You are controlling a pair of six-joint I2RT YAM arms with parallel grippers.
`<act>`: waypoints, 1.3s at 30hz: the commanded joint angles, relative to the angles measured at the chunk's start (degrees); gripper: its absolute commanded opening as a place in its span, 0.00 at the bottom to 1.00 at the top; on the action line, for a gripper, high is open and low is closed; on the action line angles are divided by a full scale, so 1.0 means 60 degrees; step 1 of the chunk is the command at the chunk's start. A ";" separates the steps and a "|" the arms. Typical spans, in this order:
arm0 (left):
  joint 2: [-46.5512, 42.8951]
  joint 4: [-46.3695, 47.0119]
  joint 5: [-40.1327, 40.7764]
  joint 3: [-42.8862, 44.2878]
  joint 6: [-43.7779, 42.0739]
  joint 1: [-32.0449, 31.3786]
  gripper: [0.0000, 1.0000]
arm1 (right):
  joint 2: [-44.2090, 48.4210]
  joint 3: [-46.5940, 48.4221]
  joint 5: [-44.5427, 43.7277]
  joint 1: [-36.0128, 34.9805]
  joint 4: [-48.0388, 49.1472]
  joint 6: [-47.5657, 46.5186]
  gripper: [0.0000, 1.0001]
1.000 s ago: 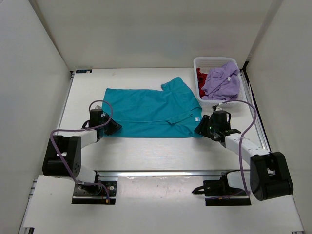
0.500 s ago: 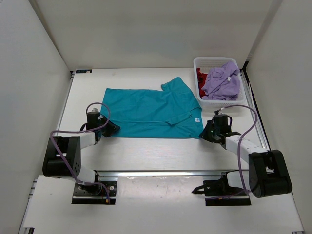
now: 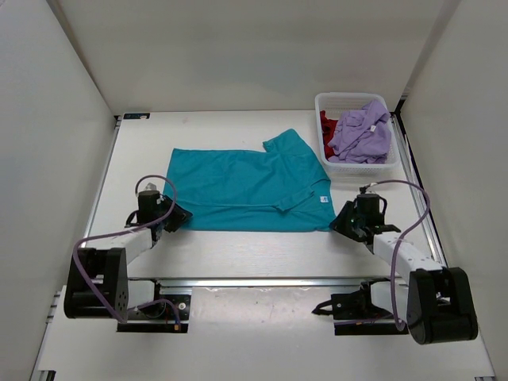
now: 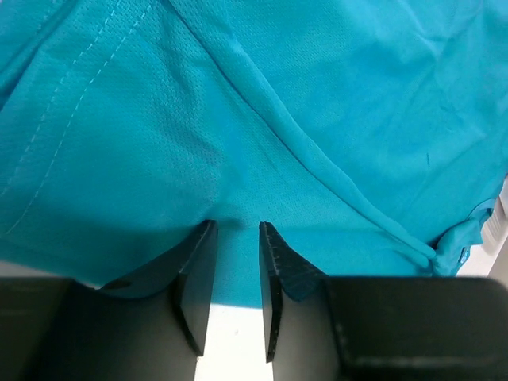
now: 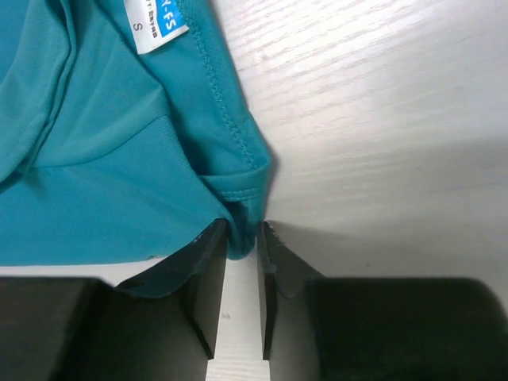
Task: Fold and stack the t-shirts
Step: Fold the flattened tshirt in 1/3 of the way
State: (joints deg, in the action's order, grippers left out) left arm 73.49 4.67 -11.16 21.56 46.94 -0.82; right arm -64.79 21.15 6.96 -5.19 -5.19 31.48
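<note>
The teal t-shirt (image 3: 246, 186) lies spread flat on the table's middle, one sleeve pointing towards the far right. My left gripper (image 3: 176, 216) is slightly open at its near left hem, which shows between the jaws in the left wrist view (image 4: 238, 230). My right gripper (image 3: 340, 221) is shut on the bunched near right corner of the shirt (image 5: 246, 214), next to the size label (image 5: 155, 24). The lavender t-shirt (image 3: 361, 131) and the dark red t-shirt (image 3: 327, 125) lie crumpled in the basket.
A white mesh basket (image 3: 317, 101) stands at the far right of the table. White walls close in the left, right and back. A metal rail (image 3: 262, 280) runs along the near edge between the arm bases.
Both grippers have pulled back towards the near edge and slightly outward, dragging the teal shirt's near hem with them. The shirt now lies flatter and wider.
</note>
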 commanded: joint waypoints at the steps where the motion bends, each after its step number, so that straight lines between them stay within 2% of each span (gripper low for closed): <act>1: -0.0748 -0.0440 0.0102 -0.0137 -0.0177 -0.0111 0.40 | 0.0631 -0.0068 -0.0106 0.0293 -0.0174 -0.0031 0.22; 3: -0.0924 -0.0499 0.0073 0.0111 -0.0249 -0.0330 0.42 | 0.0750 0.0515 -0.0192 0.0192 -0.0656 -0.0193 0.31; 5: -0.1129 -0.0616 0.0262 0.0462 -0.0366 -0.0668 0.41 | 0.1057 0.0854 -0.0500 -0.0377 -0.0921 -0.0280 0.45; 7: -0.1204 -0.0617 0.0773 0.0624 -0.0512 -0.1427 0.42 | 0.1102 0.1279 -0.0997 -0.0833 -0.1156 -0.0238 0.47; 8: -0.1175 -0.0602 0.0863 0.0770 -0.0470 -0.1924 0.41 | 0.1029 0.1411 -0.0796 -0.1226 -0.0982 -0.0296 0.44; 9: -0.1030 -0.0573 0.1052 0.0830 -0.0571 -0.2161 0.40 | 0.0942 0.1456 -0.0635 -0.1476 -0.0807 -0.0296 0.31; 10: -0.0883 -0.0558 0.1068 0.0946 -0.0615 -0.2627 0.39 | 0.0651 0.1529 -0.0372 -0.1595 -0.0442 -0.0282 0.22; 11: -0.0606 -0.0442 0.1127 0.1034 -0.0630 -0.2994 0.37 | 0.0285 0.1558 -0.0123 -0.1871 -0.0076 -0.0238 0.06; 12: -0.0328 -0.0325 0.1040 0.1064 -0.0645 -0.3172 0.35 | 0.0050 0.1631 -0.0091 -0.2251 -0.0043 -0.0267 0.00; 14: 0.0038 -0.0178 0.0938 0.1181 -0.0544 -0.3582 0.33 | -0.0828 0.2025 -0.0033 -0.2735 0.0671 -0.0369 0.00; 19: 0.0568 0.0422 0.0673 0.1138 -0.0411 -0.4110 0.33 | -0.2499 0.2949 0.0100 -0.3265 0.0807 -0.0472 0.00; 24: 0.0744 0.0716 0.0527 0.1007 -0.0382 -0.4331 0.33 | -0.3130 0.3375 0.0318 -0.3456 0.1231 -0.0326 0.01; 39: 0.0963 0.0995 0.0249 0.0757 -0.0411 -0.3995 0.33 | -0.4420 0.3960 0.0598 -0.3749 0.1143 -0.0106 0.00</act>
State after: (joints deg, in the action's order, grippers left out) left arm 78.67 9.02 -8.47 26.70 44.62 -25.50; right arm -90.00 42.26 9.74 -27.16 -0.62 30.24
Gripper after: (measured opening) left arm 0.331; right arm 0.004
